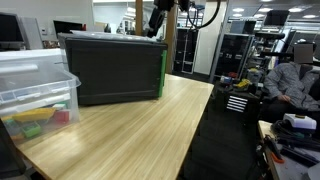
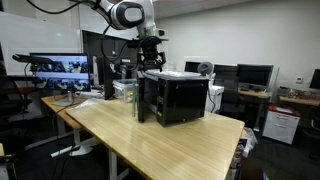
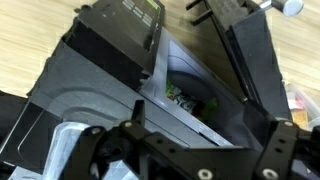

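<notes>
The long wooden table took up most of the room, running from the lower left of the frame toward the upper middle. Its right edge dropped straight to the dark floor. In an exterior view a broad run of wood lay open between the near corner and the load at the far end.

The black box stood there, upper left of centre and well in from the table's right edge, a green strip down its near corner. It showed in both exterior views.

The arm came in from the upper left, bent over at the elbow, with the wrist pointing down at a slight tilt.

A clear plastic bin sat just beside the box at the left edge of the frame, coloured pieces in its bottom.

The pincer hung just above the box's top, apart from it, jaws released and holding nothing. In the wrist view it looked down into the box's open gap. Some green bits lay inside, too small to make out.
</notes>
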Tool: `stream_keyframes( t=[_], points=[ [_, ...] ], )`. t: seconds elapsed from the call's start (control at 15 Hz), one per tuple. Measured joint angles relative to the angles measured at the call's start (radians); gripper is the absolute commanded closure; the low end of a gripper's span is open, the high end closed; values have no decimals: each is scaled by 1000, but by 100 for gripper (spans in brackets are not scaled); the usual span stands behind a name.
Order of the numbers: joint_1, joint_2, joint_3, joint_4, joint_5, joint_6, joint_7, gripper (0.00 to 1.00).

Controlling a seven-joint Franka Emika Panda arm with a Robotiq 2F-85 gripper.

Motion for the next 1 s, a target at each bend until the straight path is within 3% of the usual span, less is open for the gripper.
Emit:
stream_keyframes(
  t=[0.33,1.0],
  points=[
    [1,34,31,37,15,7,79,0],
    [-3,62,66,46,115,1,81,0]
  ],
)
